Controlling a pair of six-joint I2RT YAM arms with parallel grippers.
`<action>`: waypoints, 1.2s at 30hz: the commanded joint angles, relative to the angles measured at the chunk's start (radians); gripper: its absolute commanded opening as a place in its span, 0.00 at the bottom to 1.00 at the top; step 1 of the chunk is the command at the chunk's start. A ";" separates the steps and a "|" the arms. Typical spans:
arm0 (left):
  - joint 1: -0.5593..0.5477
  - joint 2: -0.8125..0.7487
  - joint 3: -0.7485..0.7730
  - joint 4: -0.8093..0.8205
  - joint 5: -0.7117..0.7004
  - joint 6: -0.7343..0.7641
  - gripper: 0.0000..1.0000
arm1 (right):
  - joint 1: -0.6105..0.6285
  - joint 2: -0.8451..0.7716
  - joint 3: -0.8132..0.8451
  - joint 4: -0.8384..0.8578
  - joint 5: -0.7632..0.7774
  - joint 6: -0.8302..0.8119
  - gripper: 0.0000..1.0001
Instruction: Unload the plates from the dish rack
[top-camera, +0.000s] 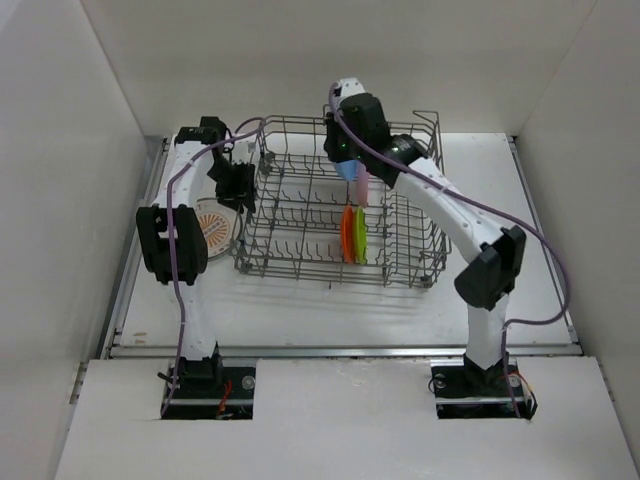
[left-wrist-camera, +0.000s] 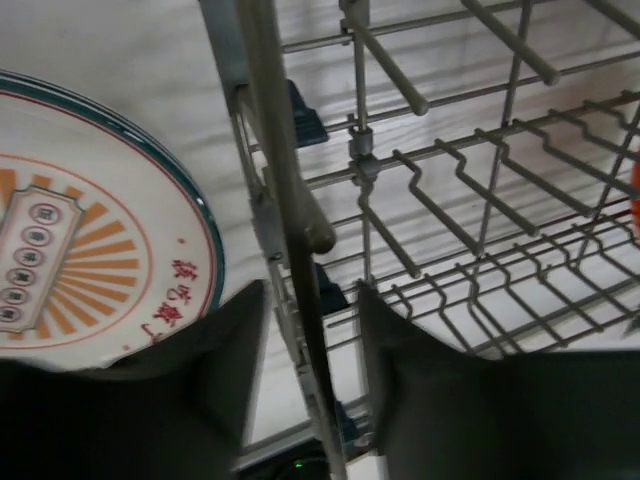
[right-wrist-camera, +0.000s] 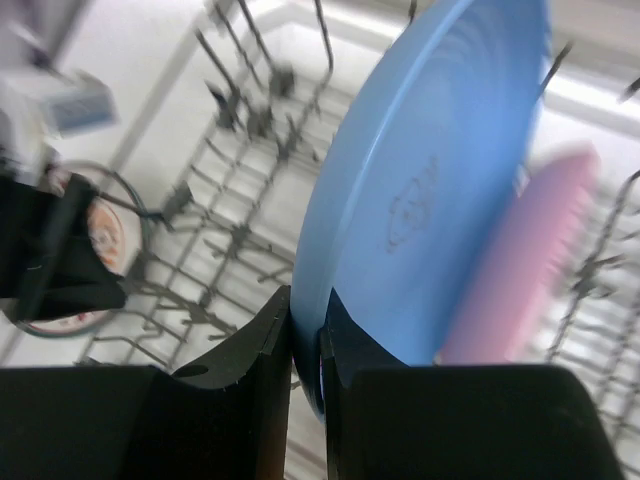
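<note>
White walls (top-camera: 60, 150) close in the scene on the left, the back and the right. Within them lies a white table (top-camera: 300, 320), with a metal rail along its near edge and the two arm bases bolted just in front.

The dish rack (top-camera: 310, 215) sits mid-table, a grey wire basket with raised sides and rows of upright tines.

The left arm (top-camera: 180, 230) folds up beside the rack's left side, and the right arm (top-camera: 450, 215) reaches over the rack's right side. A purple cable (top-camera: 545, 250) runs along each.

The sunburst plate (top-camera: 213, 225) lies flat on the table just left of the rack, partly hidden under the left arm. The wrist view shows its orange rays, red characters and dark rim (left-wrist-camera: 90, 250).

The blue plate (top-camera: 349, 170) stands on edge over the rack's far half. Whether it rests in the tines cannot be told. The pink plate (top-camera: 361, 188) stands just beside it, blurred in the right wrist view (right-wrist-camera: 520, 260).

Nearer the front, the smaller orange plate (top-camera: 347, 233) and lime-green plate (top-camera: 360, 235) stand side by side in the tines.

The right gripper (top-camera: 350, 160) pinches the blue plate's rim (right-wrist-camera: 430, 180) between its pressed-together fingers (right-wrist-camera: 260, 370).

The left gripper (top-camera: 238, 190) is spread, and the rack's side wire (left-wrist-camera: 290, 200) runs between its fingers (left-wrist-camera: 420, 390).
</note>
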 joint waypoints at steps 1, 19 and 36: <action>0.008 -0.041 0.050 0.015 -0.018 -0.033 0.30 | -0.001 -0.199 0.041 0.125 0.108 -0.070 0.00; 0.008 -0.136 -0.139 0.141 0.110 -0.265 0.00 | -0.386 -0.408 -0.130 -0.197 0.610 0.071 0.00; -0.010 -0.290 -0.364 0.256 0.145 -0.401 0.00 | -0.638 -0.153 -0.508 -0.144 0.241 0.202 0.05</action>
